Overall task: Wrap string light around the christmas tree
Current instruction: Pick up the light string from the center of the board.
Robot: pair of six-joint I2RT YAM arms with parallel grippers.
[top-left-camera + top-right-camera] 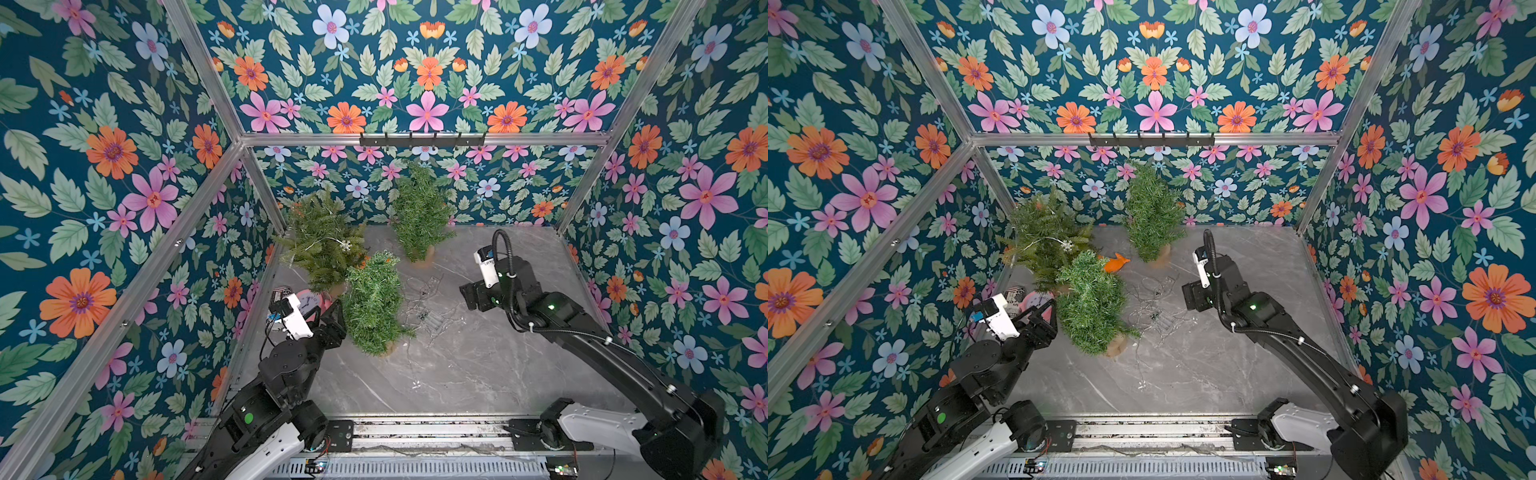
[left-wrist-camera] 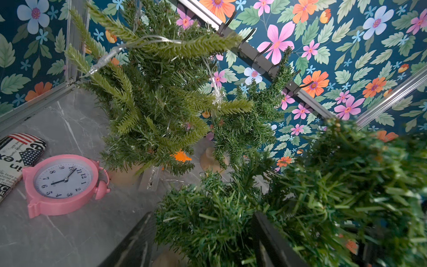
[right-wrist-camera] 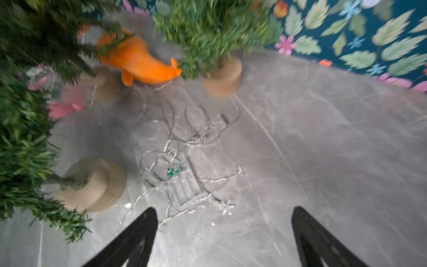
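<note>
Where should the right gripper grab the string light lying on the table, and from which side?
Probably grip the bunched wires of the string light, beside its flat battery box, which looks too wide. Come straight down from above with the open right gripper: the tangle lies flat on the table.

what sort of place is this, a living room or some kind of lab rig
Likely a staged robot test cell, not a home: aluminium frame lined with floral wallpaper panels, left arm and right arm mounted on a front rail.
</note>
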